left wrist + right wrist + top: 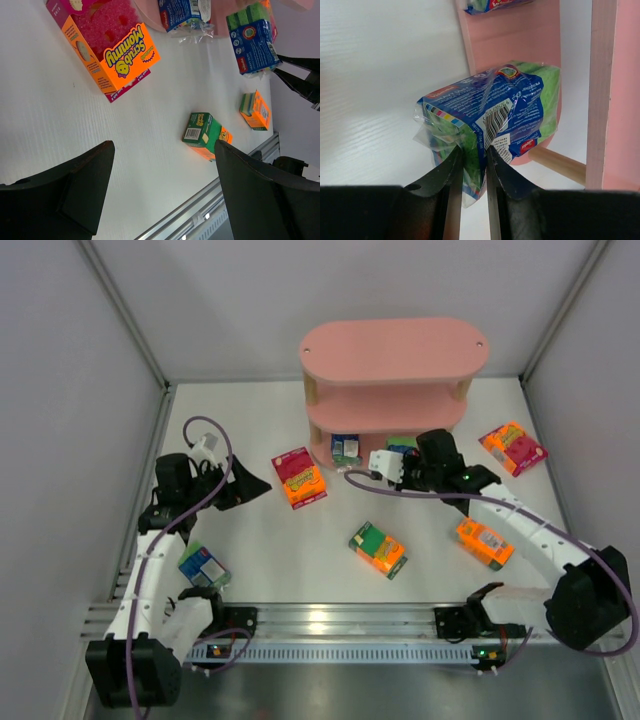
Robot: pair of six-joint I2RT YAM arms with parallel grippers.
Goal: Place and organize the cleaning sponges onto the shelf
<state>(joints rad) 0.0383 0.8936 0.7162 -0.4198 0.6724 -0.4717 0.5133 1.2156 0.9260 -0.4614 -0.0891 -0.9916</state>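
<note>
Right gripper (473, 152) first: jaws pinched nearly together on the crinkled wrapper edge of a blue-and-green pack (492, 112). The pack sticks out straight ahead of the fingertips, barcode side facing back. Just past its far end is the lowest pink board of the shelf (515, 45), with a pale post (604, 90) off to the jaws' right. Whether the pack rests on the board, I cannot tell.

Over to the left gripper (164, 150): jaws spread wide, nothing between them, just bare white table (50, 130). Ahead, toward the right finger, a green-and-orange pack (205, 135) lies flat. Farther ahead, toward the left finger, sits an orange-and-magenta pack (107, 50). Beyond that, a second blue pack (182, 12) lies on the shelf's bottom board.

From above, a blue-and-white pack (203, 565) lies behind the left jaws, beside that arm. An orange pack (485, 542) sits behind the right jaws, and another orange-and-magenta pack (512, 447) lies out to their right.
</note>
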